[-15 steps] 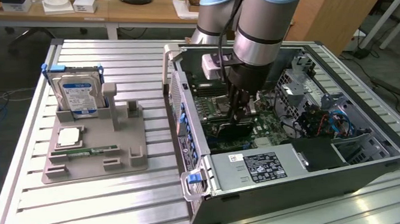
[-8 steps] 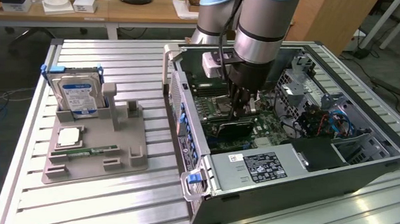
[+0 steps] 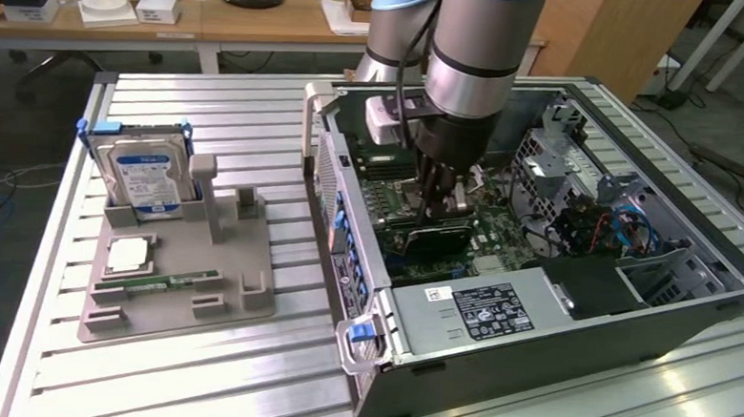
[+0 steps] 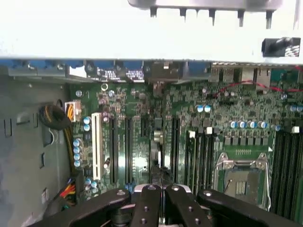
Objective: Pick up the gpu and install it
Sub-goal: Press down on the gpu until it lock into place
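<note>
Gpu (image 3: 428, 236): it stands edge-down in a motherboard (image 4: 142, 137) slot, below my fingers
Gripper (image 4: 161, 191): closed, empty; inside the case (image 3: 570, 324)

Black matt gripper (image 4: 161, 201), fingers pressed together, screw heads dull. Beneath it, green motherboard (image 4: 142, 127), semi-gloss, with shiny silver capacitors. Around it, dark grey sheet-metal computer case (image 3: 621, 322), satin. Beyond case, grey matt plastic parts tray (image 3: 177, 284) on ribbed brushed-aluminium table (image 3: 184, 390).
</note>
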You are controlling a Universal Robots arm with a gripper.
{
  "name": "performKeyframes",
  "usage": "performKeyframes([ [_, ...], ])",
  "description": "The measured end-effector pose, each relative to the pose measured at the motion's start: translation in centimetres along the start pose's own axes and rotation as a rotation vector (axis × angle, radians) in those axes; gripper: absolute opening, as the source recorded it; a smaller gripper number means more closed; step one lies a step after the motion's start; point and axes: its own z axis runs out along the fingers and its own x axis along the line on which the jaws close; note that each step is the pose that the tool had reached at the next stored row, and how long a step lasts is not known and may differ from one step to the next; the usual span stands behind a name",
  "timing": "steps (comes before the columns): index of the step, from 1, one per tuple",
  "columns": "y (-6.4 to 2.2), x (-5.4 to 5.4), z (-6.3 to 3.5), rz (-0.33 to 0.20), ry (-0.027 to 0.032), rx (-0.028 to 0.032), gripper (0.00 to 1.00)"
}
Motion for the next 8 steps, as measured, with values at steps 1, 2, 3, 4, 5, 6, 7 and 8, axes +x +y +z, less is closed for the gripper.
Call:
performKeyframes([
  [1,0.01,0.00,0.00,0.000,0.0002,-0.0120,0.10],
  [2,0.01,0.00,0.00,0.001,0.0002,-0.0294,0.10],
  [3,0.01,0.00,0.00,0.001,0.0004,-0.0474,0.10],
  [4,0.01,0.00,0.00,0.002,0.0006,-0.0660,0.10],
  [5,0.01,0.00,0.01,0.002,0.0007,-0.0833,0.10],
  [6,0.01,0.00,0.01,0.002,0.0009,-0.1013,0.10],
  [7,0.01,0.00,0.01,0.003,0.0010,-0.1193,0.10],
  [8,0.01,0.00,0.00,0.003,0.0013,-0.1373,0.10],
])
